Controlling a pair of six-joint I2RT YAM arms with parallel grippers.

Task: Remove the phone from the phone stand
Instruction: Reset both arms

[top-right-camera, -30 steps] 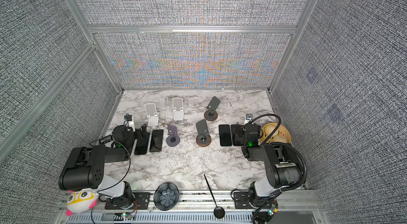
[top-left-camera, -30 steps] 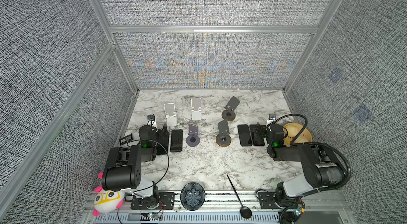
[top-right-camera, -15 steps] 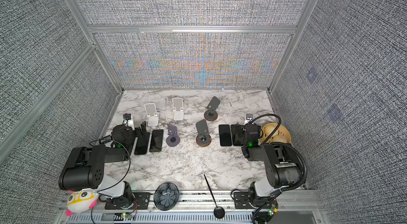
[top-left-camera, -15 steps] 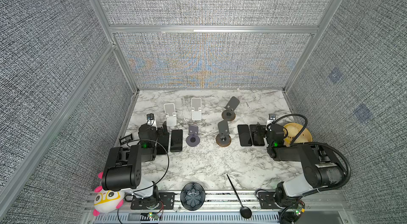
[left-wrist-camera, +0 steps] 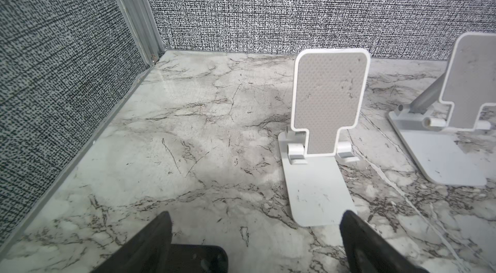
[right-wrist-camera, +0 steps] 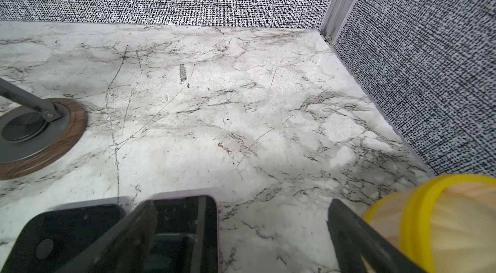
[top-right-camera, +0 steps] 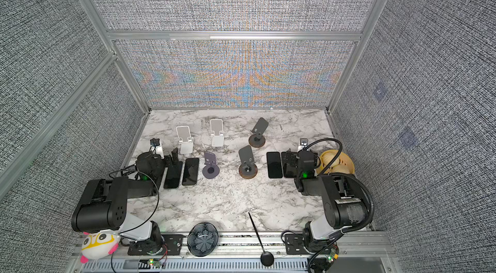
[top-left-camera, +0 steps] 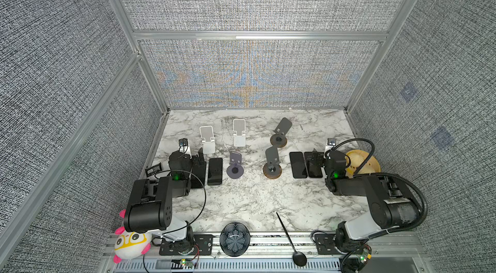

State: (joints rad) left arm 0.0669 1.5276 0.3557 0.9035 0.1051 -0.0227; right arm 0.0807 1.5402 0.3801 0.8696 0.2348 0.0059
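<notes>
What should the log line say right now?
left gripper: open, empty | right gripper: open, empty | phones: flat on table | stands: all empty

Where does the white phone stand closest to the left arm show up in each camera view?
Top view: white phone stand, leftmost stand of the rear row, empty.
Top view: same spot, leftmost of the rear row.
Left wrist: close ahead of the open left gripper, base near one finger.
Right wrist: not in it.
Landmark: the second white stand right beside it.
</notes>
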